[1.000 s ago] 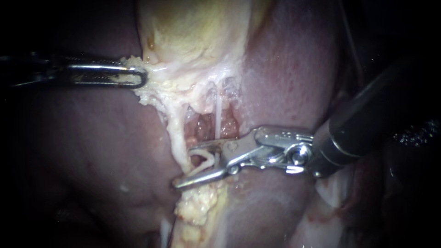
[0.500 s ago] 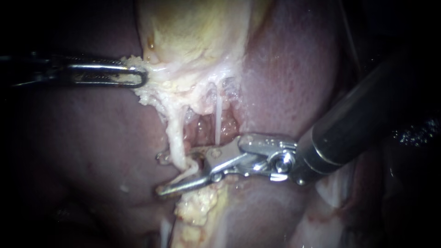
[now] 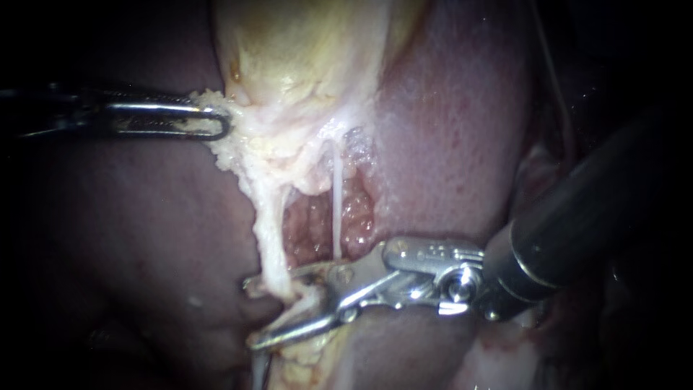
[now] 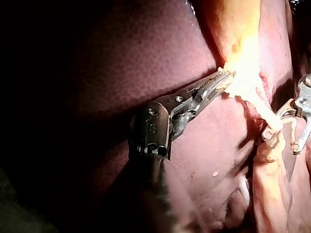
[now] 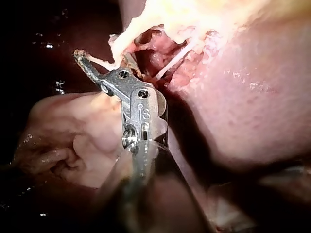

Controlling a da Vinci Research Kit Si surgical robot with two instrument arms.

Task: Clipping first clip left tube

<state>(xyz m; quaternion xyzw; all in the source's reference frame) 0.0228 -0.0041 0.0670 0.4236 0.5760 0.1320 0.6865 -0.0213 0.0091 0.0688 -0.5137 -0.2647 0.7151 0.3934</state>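
My left instrument (image 3: 209, 121) comes in from the left, its jaws shut on the pale fringe of the gallbladder (image 3: 303, 58) and holding it taut; the left wrist view shows the same grip (image 4: 218, 83). The left tube (image 3: 271, 238) is a thick whitish strand running down from that fringe. My right instrument (image 3: 253, 313) reaches in from the right, its long metal jaws open on either side of the left tube's lower end. A thin white right tube (image 3: 336, 206) runs down just right of it, above the jaws' hinge. In the right wrist view the jaws (image 5: 104, 60) meet the left tube (image 5: 124, 41).
Dark red liver (image 3: 447, 130) lies on both sides of the opened window of pink, granular tissue (image 3: 310, 224). Yellowish fat (image 3: 303, 354) sits under the right jaws. The right instrument's dark shaft (image 3: 577, 217) crosses the right side.
My right instrument slid left until its open jaws took in the left tube, then dropped lower, drawing the tube longer. The left instrument held still.
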